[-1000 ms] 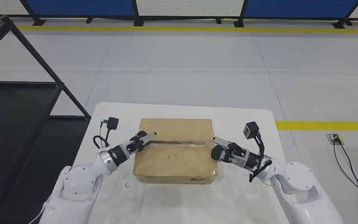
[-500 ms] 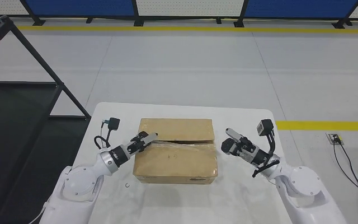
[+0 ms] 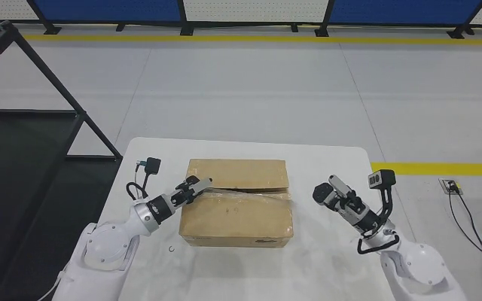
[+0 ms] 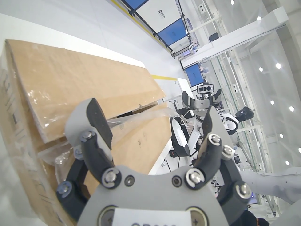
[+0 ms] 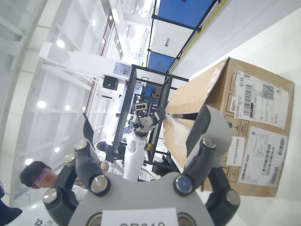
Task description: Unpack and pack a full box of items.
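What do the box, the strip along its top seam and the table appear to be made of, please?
Box: brown corrugated cardboard, matte; a thick layered edge shows on the lifted flap.
Strip: clear plastic tape, glossy and crinkled, apparently.
Table: smooth white top, slightly glossy; laminate or painted, cannot tell.

Matt cardboard box (image 3: 235, 220), glossy tape (image 4: 150, 115)

I am working in what is looking like a big industrial hall or robotics lab. Blue and white partition panels (image 3: 105, 9) are fencing off a pale floor, a yellow line (image 3: 226, 38) is running across it, and rows of ceiling lights (image 5: 60, 43) are shining among high white roof beams.
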